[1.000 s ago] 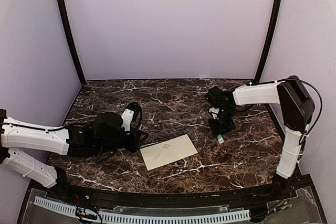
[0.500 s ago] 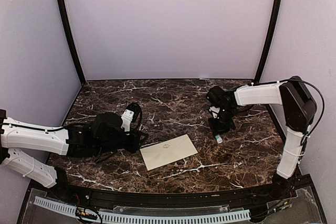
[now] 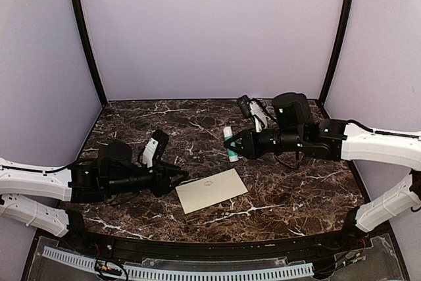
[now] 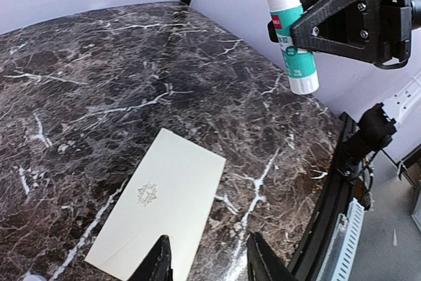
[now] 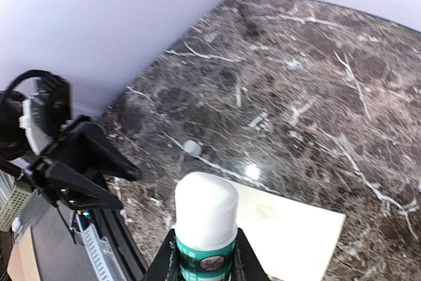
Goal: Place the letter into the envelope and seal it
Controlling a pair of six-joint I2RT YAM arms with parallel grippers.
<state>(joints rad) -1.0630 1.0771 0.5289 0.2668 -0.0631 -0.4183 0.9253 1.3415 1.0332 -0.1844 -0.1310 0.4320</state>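
One change to log: the glue stick (image 3: pixel 227 133) is off the table (image 3: pixel 197 123) and in the right gripper (image 3: pixel 238 144).

A second ago the right gripper sat low at the table's right side, over the stick. Now it is clamped on the stick's green band and holds it roughly upright in the air beyond the envelope (image 3: pixel 211 190). The envelope lies flat mid-table, emblem up, unmoved. The left gripper (image 4: pixel 207 262) hovers at the envelope's left corner, jaws apart and empty. We see no letter; it may already be inside, but we cannot confirm this. We judge that passing the stick to the left gripper comes next.
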